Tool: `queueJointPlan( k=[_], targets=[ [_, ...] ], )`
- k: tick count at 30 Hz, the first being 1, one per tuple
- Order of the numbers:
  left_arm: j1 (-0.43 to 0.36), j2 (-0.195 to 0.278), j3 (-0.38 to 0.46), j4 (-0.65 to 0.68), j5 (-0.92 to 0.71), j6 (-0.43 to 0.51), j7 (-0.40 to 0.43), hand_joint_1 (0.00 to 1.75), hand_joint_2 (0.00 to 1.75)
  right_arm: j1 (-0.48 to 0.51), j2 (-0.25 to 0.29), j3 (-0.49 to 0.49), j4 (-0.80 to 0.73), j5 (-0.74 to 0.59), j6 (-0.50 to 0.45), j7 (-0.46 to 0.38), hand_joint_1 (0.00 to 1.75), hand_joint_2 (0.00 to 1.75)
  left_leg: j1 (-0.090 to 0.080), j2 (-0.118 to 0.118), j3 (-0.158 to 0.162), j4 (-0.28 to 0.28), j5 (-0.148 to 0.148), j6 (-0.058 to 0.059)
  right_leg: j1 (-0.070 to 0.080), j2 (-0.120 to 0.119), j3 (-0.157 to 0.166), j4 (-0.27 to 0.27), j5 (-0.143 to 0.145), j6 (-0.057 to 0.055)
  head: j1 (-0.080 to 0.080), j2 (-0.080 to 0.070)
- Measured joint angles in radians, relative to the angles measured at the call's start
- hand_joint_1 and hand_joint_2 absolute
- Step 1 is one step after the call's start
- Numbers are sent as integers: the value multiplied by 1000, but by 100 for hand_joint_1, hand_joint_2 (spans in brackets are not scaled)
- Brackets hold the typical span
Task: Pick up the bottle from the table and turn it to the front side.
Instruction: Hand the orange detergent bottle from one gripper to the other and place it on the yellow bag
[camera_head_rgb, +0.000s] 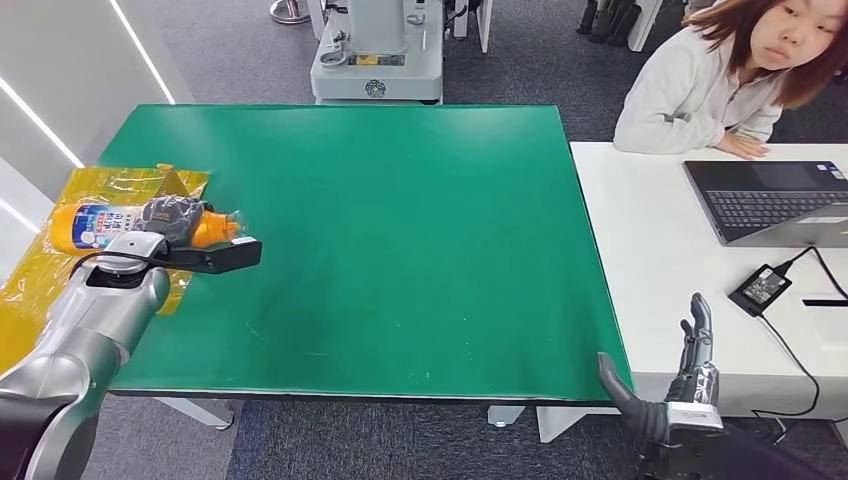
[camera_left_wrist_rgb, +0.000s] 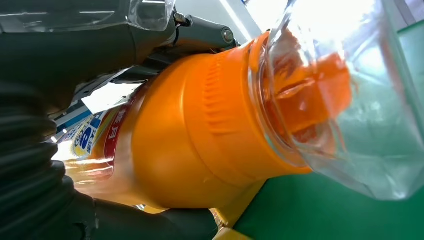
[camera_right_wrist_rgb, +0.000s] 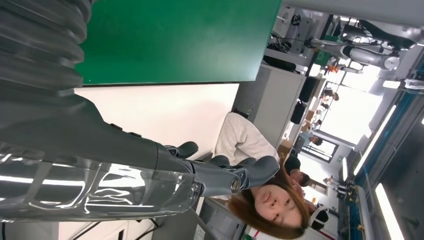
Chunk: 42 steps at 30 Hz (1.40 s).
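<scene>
An orange bottle (camera_head_rgb: 95, 226) with a blue and white label is held on its side in the air above the left edge of the green table (camera_head_rgb: 400, 260), over a yellow plastic sheet (camera_head_rgb: 40, 270). My left hand (camera_head_rgb: 175, 218) grips it around the neck end. Close up in the left wrist view, the bottle (camera_left_wrist_rgb: 200, 145) has an orange body and a clear cap, and the hand's dark fingers (camera_left_wrist_rgb: 150, 220) wrap its body. My right hand (camera_head_rgb: 690, 375) is raised at the table's front right corner, fingers spread and holding nothing; the right hand (camera_right_wrist_rgb: 220, 172) looks the same from its wrist.
A white table (camera_head_rgb: 680, 290) joins the green one on the right, with a laptop (camera_head_rgb: 770, 200) and a black power brick (camera_head_rgb: 762, 288) with cable. A person (camera_head_rgb: 720, 80) sits behind it. A grey machine base (camera_head_rgb: 377, 60) stands beyond the far edge.
</scene>
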Motion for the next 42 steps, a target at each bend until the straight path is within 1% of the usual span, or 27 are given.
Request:
queueJointPlan(
  k=[7, 15, 26, 34, 35, 38, 39, 42],
  targets=[
    [5, 15, 0, 13, 14, 6, -3, 175, 175, -1, 0, 0, 3, -6, -4, -2, 0, 175, 0, 0, 0, 0, 0, 0, 0, 0, 0, 0, 0, 0, 0, 0],
    [70, 20, 0, 15, 52, 58, -11, 175, 175, -4, 0, 0, 13, -13, -14, 0, 0, 175, 0, 0, 0, 0, 0, 0, 0, 0, 0, 0, 0, 0, 0, 0],
    [150, 0, 2, 25, 85, 69, -10, 175, 175, -17, -4, 19, 23, -14, -10, 10, 0, 175, 0, 0, 0, 0, 0, 0, 0, 0, 0, 0, 0, 0, 0, 0],
    [165, -10, 22, 35, 109, 98, -2, 175, 175, -25, -16, 41, 28, -12, -11, 19, 0, 175, 0, 0, 0, 0, 0, 0, 0, -1, 0, 0, 0, 0, 0, 0],
    [166, -11, 24, 37, 111, 102, 1, 164, 175, -25, -19, 43, 28, -12, -12, 22, 0, 175, 0, 0, 0, 0, 0, 0, 0, -1, 0, 0, 0, 0, 0, 0],
    [170, -15, 34, 41, 114, 124, 16, 36, 175, -21, -25, 50, 27, -12, -14, 27, 0, 175, 0, 0, 0, 0, 0, 0, 0, -1, 0, 1, 0, 0, 0, 0],
    [174, -16, 38, 42, 116, 138, 22, 3, 175, -20, -26, 52, 27, -12, -15, 28, 0, 175, 0, 0, 0, 0, 0, 0, 0, -1, 0, 1, 0, 0, 0, 0],
    [189, -20, 49, 44, 123, 201, 33, 0, 175, -15, -31, 60, 27, -12, -19, 28, 0, 175, 0, 0, 0, 0, 0, 0, 0, 0, 0, 1, 0, 0, 0, 0]
  ],
)
